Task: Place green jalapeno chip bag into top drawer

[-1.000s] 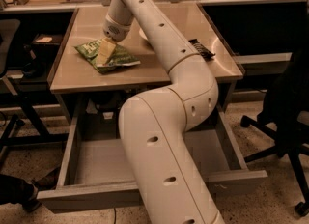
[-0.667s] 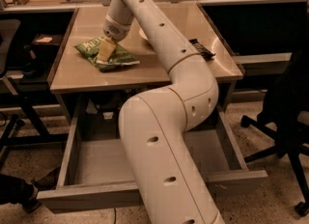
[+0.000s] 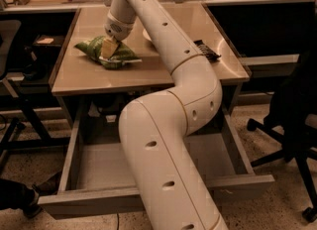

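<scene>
The green jalapeno chip bag (image 3: 110, 54) lies crinkled on the left part of the desk top (image 3: 79, 78). My gripper (image 3: 109, 48) reaches down from the long white arm (image 3: 163, 50) onto the middle of the bag and is shut on it; a tan fingertip (image 3: 108, 47) presses into the green foil. The top drawer (image 3: 94, 167) is pulled wide open below the desk, its grey inside bare where it shows. The arm's thick lower link (image 3: 158, 159) hides the drawer's middle.
A small black snack wrapper (image 3: 207, 50) lies at the desk's right edge. A white bowl (image 3: 147, 35) peeks out behind the arm. A black office chair (image 3: 297, 120) stands to the right, another chair (image 3: 10, 50) to the left, and a dark shoe (image 3: 20, 197) lies by the drawer's front left corner.
The gripper stays on the bag and has closed on it. The bag is now bunched up; the desk and drawer look the same.
</scene>
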Motion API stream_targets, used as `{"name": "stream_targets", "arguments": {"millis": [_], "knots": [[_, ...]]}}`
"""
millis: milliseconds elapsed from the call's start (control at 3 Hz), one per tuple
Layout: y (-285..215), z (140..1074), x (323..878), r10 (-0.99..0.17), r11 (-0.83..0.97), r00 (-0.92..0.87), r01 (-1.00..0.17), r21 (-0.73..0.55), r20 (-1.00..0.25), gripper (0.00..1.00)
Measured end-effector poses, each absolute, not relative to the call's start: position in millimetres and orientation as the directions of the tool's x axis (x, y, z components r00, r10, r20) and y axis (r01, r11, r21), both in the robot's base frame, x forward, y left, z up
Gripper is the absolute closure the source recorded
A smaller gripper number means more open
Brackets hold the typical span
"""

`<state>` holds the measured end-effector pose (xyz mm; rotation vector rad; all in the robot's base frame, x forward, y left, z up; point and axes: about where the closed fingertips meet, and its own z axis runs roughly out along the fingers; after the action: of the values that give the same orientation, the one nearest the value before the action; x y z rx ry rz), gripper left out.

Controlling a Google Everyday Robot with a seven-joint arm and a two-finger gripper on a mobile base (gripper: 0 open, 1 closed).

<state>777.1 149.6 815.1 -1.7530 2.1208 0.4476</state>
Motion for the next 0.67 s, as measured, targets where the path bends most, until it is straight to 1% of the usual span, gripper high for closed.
{"name": "stream_targets", "arguments": {"millis": [333, 667], "knots": [[150, 819, 777, -0.872, 0.184, -0.172, -0.983, 0.019, -0.459, 1.0], [141, 851, 784, -0.864, 0.185, -0.128, -0.98, -0.07, -0.486, 1.0]]}}
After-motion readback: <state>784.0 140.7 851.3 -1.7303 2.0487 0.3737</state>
